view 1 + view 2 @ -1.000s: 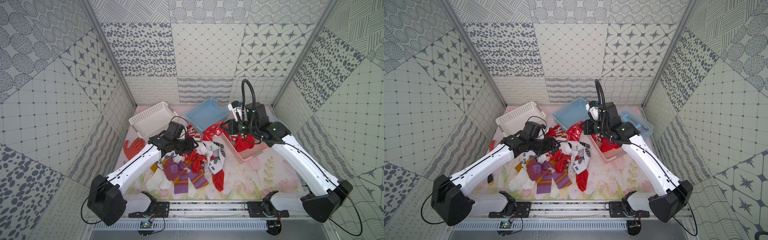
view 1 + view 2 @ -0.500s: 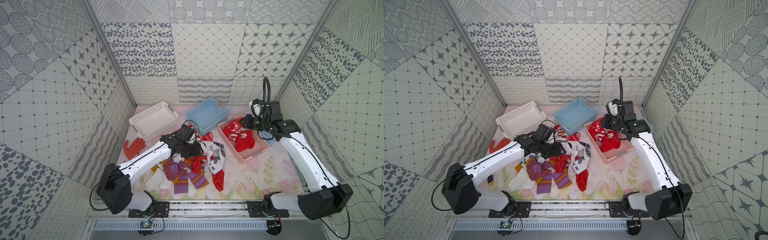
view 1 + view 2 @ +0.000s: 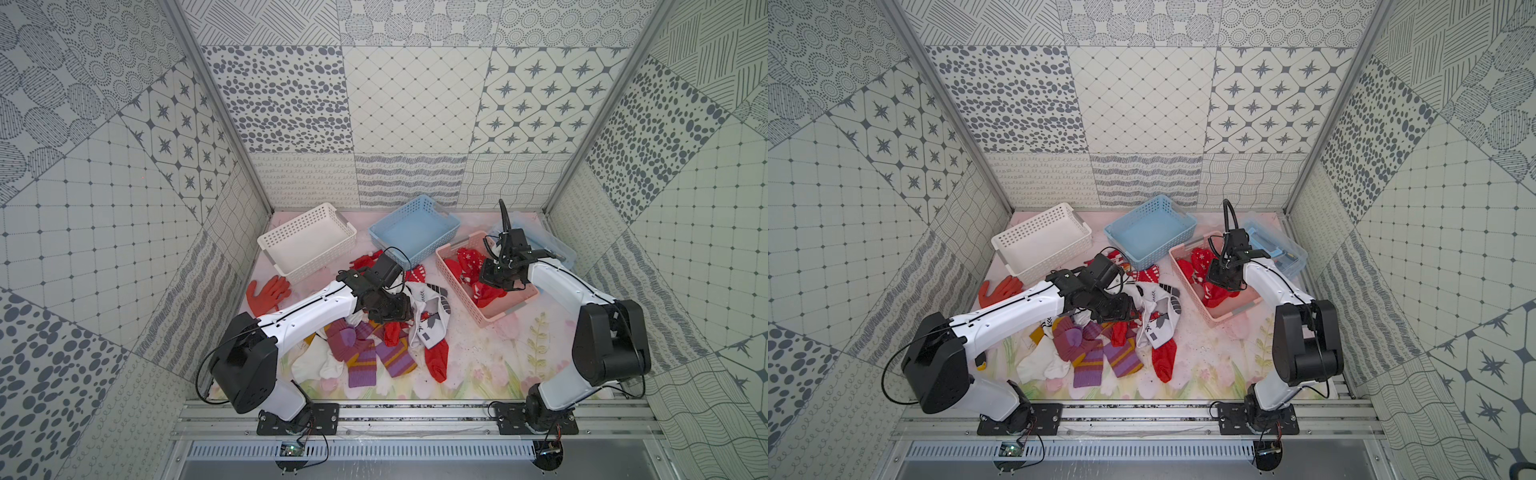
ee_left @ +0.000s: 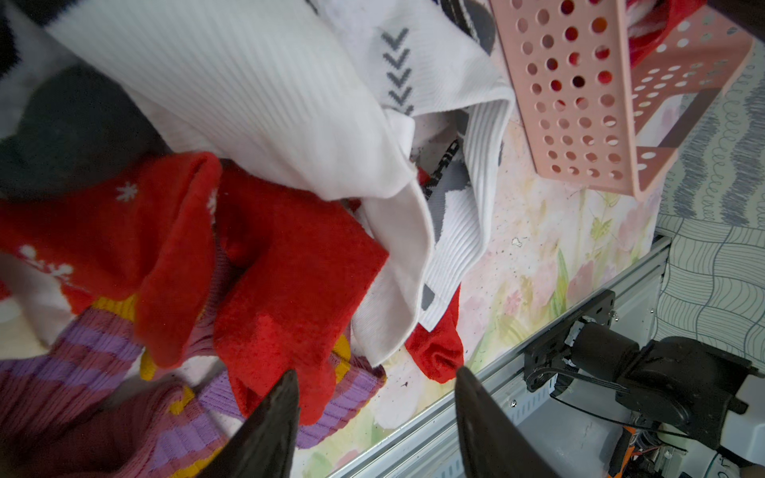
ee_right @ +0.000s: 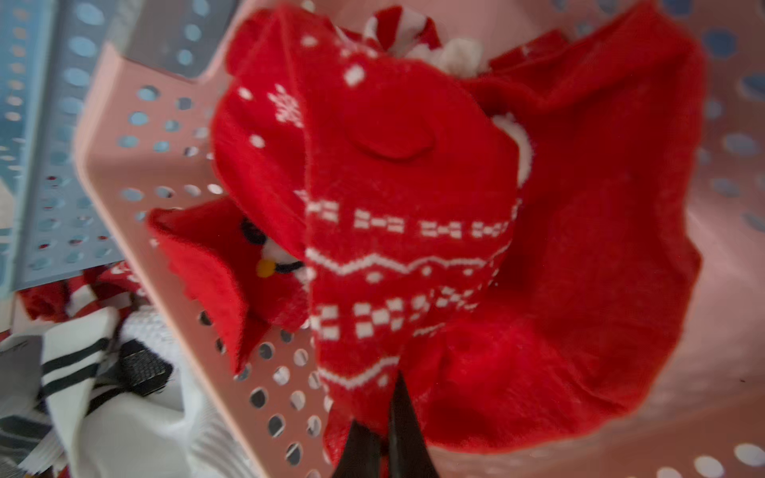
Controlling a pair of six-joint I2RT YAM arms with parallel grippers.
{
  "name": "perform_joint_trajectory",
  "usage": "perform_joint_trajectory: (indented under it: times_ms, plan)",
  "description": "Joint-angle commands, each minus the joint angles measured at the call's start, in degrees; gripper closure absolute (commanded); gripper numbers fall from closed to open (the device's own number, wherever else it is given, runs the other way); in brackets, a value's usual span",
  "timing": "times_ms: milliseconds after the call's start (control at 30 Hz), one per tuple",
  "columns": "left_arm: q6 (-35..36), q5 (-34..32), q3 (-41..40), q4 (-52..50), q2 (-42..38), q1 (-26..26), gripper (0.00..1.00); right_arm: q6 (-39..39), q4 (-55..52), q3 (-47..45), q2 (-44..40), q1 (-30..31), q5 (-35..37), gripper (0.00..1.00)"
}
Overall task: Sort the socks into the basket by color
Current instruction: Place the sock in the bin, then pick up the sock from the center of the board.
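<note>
White basket [image 3: 316, 259]: empty. Blue basket [image 3: 411, 235]: empty. Pink basket [image 3: 461, 291]: red socks [image 3: 467, 264] only. Clear bluish box [image 3: 1287, 259] behind the right arm, contents can't tell.

The other socks lie in a pile [image 3: 374, 345] on the bench [image 3: 519, 353] between the arms. It has purple-mauve striped socks [image 3: 361, 359], white socks with grey patterns [image 3: 430, 322] and red ones mixed in. One red sock [image 3: 436, 361] lies at the pile's near edge. Orange glove [image 3: 268, 291] on the bench near the white basket.

Right jaws are down inside the pink basket, clenched on a red patterned sock [image 5: 393, 248]. Left jaws are released, spread over the pile, nothing clamped.

In both top views the wrists hide both sets of jaws. The left wrist view shows the gap, with a red cuff [image 4: 289, 289] and a white cuff [image 4: 393, 269] beyond it. The right wrist view, blurred, shows snowflakes and zigzag bands on the held sock. The white basket appears only in the top views.
</note>
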Motion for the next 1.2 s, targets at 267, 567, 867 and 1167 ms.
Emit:
perform_joint_trajectory:
  times_ms: [267, 567, 867, 1167]
  plan:
    - [2.32, -3.8, 0.39, -2.96, 2.52, -1.8, 0.4, 0.44, 3.46, -1.33, 0.2, -0.5, 0.99, 0.58]
    - [3.41, -11.72, 2.69, -5.98, 6.77, -2.71, 0.42, -0.18, -1.93, 1.96, -8.64, 2.11, 0.5, 0.13]
    - [4.7, -18.06, 3.56, -6.06, 10.28, -4.23, 0.68, -0.11, -6.95, 7.08, -14.81, 5.82, 0.06, 0.02]
    - [4.82, -22.14, 3.31, -6.23, 5.63, -5.3, 1.0, 0.43, -8.79, 11.05, -17.06, 9.9, -1.85, 0.02]
